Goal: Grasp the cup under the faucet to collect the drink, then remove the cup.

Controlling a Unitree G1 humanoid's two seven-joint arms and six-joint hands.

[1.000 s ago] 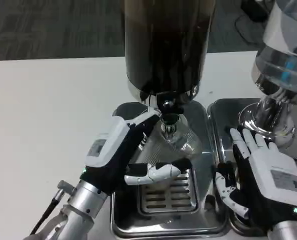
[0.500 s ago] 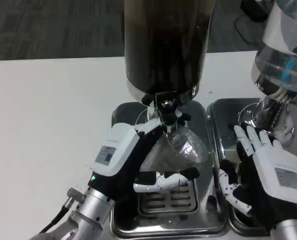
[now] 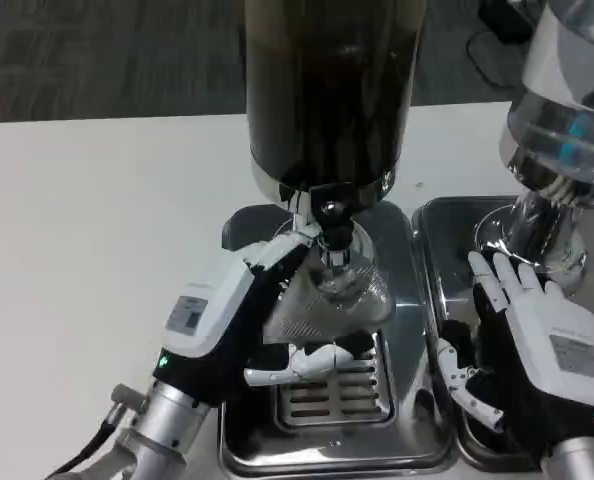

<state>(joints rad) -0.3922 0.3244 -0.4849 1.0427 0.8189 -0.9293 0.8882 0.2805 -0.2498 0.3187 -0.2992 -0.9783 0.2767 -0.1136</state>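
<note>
Left hand (image 3: 239, 318) fingers wrap the clear cup (image 3: 329, 300), tilted, rim right under the faucet (image 3: 331, 232), over the drip tray (image 3: 239, 452). Right hand (image 3: 533, 345) fingers spread, holding nothing. Best: level the cup between the fingers, rim centred under the spout, hold steady.

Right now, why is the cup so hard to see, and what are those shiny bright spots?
In the head view, the clear cup held by the left hand looks smeared and see-through, so its rim blends with the faucet; also in the head view, room light glares off the metal drip tray and the chrome base near the right hand.
</note>
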